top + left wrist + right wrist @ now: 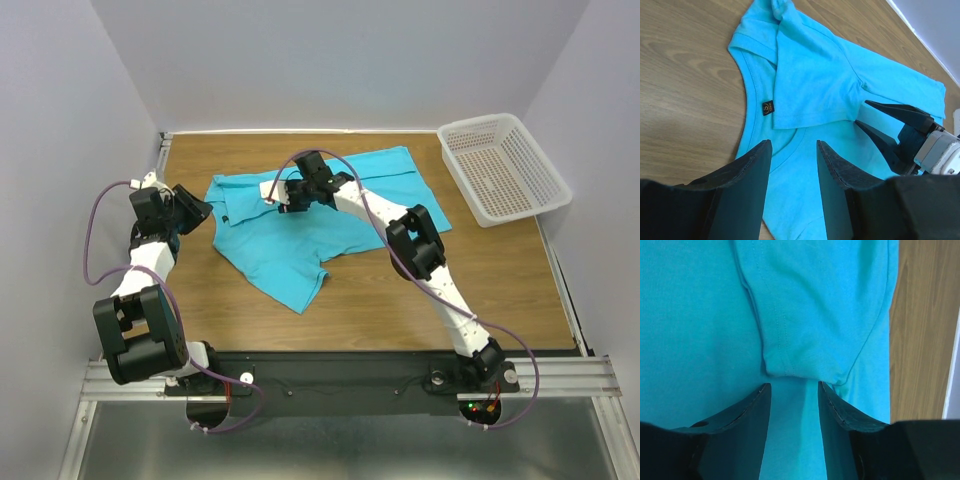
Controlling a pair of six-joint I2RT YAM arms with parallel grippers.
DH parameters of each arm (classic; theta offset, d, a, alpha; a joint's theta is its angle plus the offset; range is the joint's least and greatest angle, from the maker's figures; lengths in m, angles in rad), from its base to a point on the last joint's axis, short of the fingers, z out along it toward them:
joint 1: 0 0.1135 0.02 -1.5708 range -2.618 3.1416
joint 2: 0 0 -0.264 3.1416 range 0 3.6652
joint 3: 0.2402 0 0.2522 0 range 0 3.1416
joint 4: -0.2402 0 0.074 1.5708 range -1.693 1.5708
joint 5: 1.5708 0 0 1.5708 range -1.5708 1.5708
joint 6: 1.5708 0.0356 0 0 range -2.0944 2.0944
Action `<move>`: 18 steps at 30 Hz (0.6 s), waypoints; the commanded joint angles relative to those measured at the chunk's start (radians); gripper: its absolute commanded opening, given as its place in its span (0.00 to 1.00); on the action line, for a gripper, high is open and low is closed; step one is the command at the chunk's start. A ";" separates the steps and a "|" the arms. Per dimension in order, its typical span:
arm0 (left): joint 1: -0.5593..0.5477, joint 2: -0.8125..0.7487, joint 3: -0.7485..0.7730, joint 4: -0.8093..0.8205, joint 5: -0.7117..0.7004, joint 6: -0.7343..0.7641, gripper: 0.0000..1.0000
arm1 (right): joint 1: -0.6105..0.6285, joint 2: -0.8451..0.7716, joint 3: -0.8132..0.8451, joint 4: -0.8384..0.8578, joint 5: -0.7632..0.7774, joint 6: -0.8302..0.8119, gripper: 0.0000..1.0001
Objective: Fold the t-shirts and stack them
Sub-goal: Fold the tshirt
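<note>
Turquoise t-shirt (300, 250) lies rumpled toward the tabletop's (400, 300) far edge. Left tool (793, 144) hangs open over its neckline, and right tool (793, 385) is open too, its tips at 1 folded-over sleeve.

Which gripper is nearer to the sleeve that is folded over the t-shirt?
The right one. The right gripper has its open fingertips just at the end of the folded sleeve. The left gripper is farther off, beside the collar, apart from the sleeve.
</note>
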 commanded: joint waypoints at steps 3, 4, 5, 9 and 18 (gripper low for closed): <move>0.008 -0.016 -0.006 0.048 0.031 0.010 0.52 | 0.022 -0.002 0.025 0.085 -0.007 0.003 0.47; 0.008 -0.016 -0.006 0.049 0.033 0.010 0.52 | 0.022 -0.002 0.027 0.089 -0.009 0.016 0.47; 0.008 -0.014 -0.008 0.049 0.032 0.010 0.52 | 0.022 -0.002 0.021 0.089 -0.010 0.017 0.47; 0.008 -0.010 -0.008 0.049 0.041 0.010 0.52 | 0.025 -0.010 0.001 0.099 -0.006 -0.017 0.48; 0.008 0.000 -0.011 0.054 0.059 0.006 0.52 | 0.036 -0.002 -0.015 0.103 -0.015 -0.051 0.47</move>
